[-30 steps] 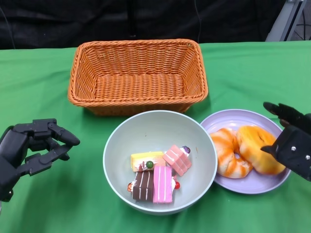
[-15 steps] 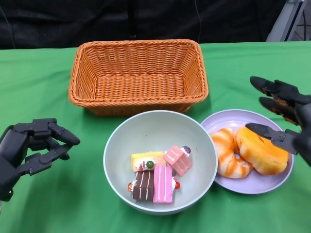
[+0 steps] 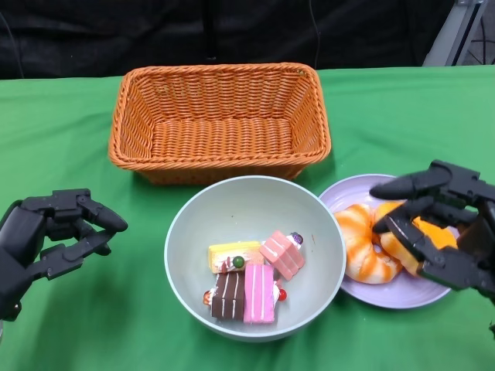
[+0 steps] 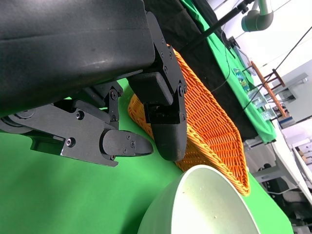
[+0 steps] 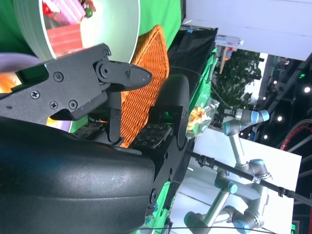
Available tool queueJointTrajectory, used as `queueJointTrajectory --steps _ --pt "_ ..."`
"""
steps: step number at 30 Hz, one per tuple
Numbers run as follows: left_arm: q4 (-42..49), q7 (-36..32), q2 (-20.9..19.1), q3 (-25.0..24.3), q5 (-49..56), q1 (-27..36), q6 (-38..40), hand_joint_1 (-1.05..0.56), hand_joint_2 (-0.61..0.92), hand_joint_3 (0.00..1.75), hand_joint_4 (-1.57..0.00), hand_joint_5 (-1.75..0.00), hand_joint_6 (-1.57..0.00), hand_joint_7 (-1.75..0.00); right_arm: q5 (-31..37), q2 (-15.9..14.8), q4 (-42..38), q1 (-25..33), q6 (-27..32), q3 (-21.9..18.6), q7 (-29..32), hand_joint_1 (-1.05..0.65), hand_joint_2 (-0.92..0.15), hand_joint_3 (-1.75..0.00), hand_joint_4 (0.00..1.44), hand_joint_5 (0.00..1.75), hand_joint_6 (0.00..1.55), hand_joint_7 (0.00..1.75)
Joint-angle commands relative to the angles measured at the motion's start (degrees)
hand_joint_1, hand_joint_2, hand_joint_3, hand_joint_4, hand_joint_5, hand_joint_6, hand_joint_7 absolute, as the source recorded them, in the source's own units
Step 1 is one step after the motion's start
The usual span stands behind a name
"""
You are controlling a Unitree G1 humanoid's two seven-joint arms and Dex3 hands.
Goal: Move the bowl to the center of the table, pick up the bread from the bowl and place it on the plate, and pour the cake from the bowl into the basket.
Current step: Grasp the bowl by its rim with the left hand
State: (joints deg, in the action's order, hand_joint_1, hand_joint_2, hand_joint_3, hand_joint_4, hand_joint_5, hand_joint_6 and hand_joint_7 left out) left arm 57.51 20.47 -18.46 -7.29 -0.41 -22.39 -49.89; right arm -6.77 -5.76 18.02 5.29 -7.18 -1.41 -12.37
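Observation:
A pale green bowl stands in the middle of the green table and holds several cake pieces. To its right, two orange breads lie on a lilac plate. My right hand hovers over the right bread with its fingers spread toward the bowl, holding nothing. An empty orange wicker basket sits behind the bowl. My left hand waits left of the bowl with fingers loosely curled, apart and empty. The bowl and basket appear in the left wrist view, the bowl in the right wrist view.
A black curtain closes off the far edge of the table. Green cloth lies bare to the left of the basket and around my left hand.
My right hand has risen, come in from the plate's far right and turned its fingers toward the bowl, now hovering over the right bread. The left hand has stayed put.

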Motion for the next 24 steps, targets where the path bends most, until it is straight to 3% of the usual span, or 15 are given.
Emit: queueJointTrajectory --steps 1,3,6,7,10,15,23,24 --pt "-0.34 1.41 -0.49 -1.00 -2.56 -0.17 -0.45 -0.11 0.92 0.18 -0.88 -0.92 -0.98 -0.51 -0.88 0.83 0.76 2.10 -0.79 0.45 0.33 -0.06 -0.60 -0.97 0.74 1.47 0.68 1.25" --pt "-1.36 2.57 -0.36 -0.95 -3.63 0.30 -0.47 -0.19 0.92 0.10 -0.88 -0.62 -0.99 -0.22 -2.40 1.41 1.32 3.09 -0.04 0.65 -0.07 -0.04 -0.58 -1.05 0.73 1.54 0.65 1.34" --pt "-2.59 4.41 -0.47 -0.58 -4.48 0.87 -1.67 -0.22 0.92 0.08 -0.89 -0.47 -1.00 -0.10 -4.97 1.43 1.58 3.88 0.43 0.87 -1.41 -0.04 -0.56 -1.08 0.72 1.57 0.63 1.38" --pt "-3.65 5.48 -0.76 -0.10 -4.53 1.41 -2.94 -0.37 0.92 0.07 -0.78 -0.28 -0.85 -0.04 -6.49 1.41 1.63 4.38 0.40 1.02 -2.38 -0.09 -0.56 -1.05 0.67 1.66 0.59 1.44" --pt "-7.11 8.20 -1.92 1.52 -4.12 3.15 -6.31 -0.56 0.92 0.10 -0.57 -0.04 -0.60 0.00 -8.50 1.40 1.98 5.24 0.56 1.27 -3.44 -0.17 -0.55 -1.03 0.65 1.74 0.57 1.51" --pt "-12.19 12.45 -3.08 3.46 -5.39 5.23 -9.52 -0.59 0.92 0.10 -0.45 0.00 -0.46 0.00 -8.92 1.41 2.18 5.43 0.93 1.44 -3.30 -0.18 -0.56 -1.05 0.68 1.75 0.55 1.57" --pt "-16.41 13.63 -4.62 5.80 -4.52 6.89 -13.60 -0.55 0.92 0.09 -0.47 -0.01 -0.45 0.00 -9.92 1.55 2.40 5.38 2.40 1.20 -2.89 -0.17 -0.55 -1.07 0.69 1.75 0.53 1.61" --pt "-15.62 12.80 -4.83 5.95 -1.55 6.30 -17.77 -0.55 0.92 0.09 -0.47 -0.01 -0.45 0.00 -10.62 1.91 2.39 5.31 3.06 1.04 -2.58 -0.17 -0.55 -1.08 0.69 1.75 0.53 1.61"
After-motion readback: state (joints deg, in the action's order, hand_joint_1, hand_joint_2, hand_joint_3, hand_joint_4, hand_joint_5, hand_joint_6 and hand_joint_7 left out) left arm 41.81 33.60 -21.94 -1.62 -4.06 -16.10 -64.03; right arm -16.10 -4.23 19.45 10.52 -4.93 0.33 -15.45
